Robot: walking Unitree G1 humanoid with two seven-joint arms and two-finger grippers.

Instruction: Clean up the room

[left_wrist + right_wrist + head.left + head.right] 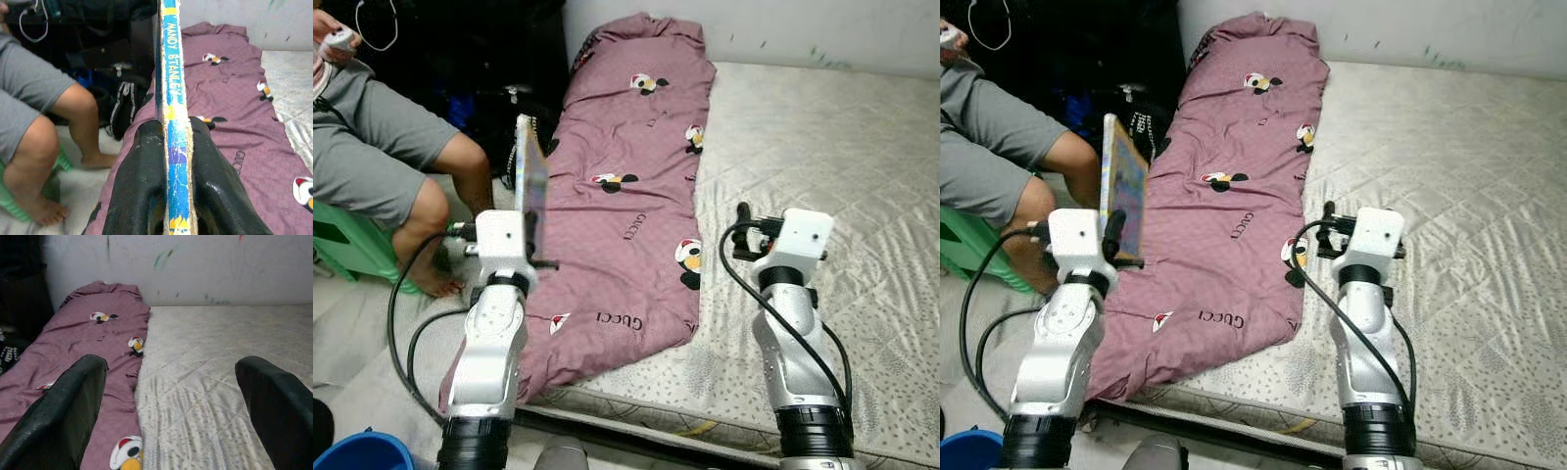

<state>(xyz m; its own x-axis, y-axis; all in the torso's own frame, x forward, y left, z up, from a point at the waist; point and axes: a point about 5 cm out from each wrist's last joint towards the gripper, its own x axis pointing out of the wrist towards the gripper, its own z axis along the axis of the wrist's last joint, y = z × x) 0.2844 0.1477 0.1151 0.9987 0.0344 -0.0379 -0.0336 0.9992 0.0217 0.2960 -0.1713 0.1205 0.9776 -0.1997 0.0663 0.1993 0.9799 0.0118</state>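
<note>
The left hand [178, 161] is clenched on a thin book [530, 181], its two black fingers [139, 181] pressed against either cover near the lower end. The book stands upright on edge, raised above the left side of the bed, and its blue and yellow spine faces the wrist camera with the words "MANDY STANLEY" printed along it. The silver left arm [494, 333] rises straight from the lower edge of the head view, wrist bent forward, with a black cable looping out to its side.

Below and beyond the book lies a mauve quilt [626, 196] printed with small cartoon figures and lettering; it stretches lengthwise along the left part of the mattress [822, 166], from the wall down to the near edge. The rest of the mattress is pale, quilted and bare.

The right hand [171, 406] hovers released over the mattress just right of the quilt's edge, its fingers [63, 406] spread wide apart and holding nothing. The right arm [793, 333] stands upright too, wrist level, a black cable curving down from it.

To the left of the bed a person [382, 147] in grey shorts sits on a green stool [347, 250], bare feet on the floor. A dark bag [124, 105] lies on the floor between the person's leg and the bed. The rim of a blue tub [362, 452] shows at the lower left corner; what it holds cannot be seen.
</note>
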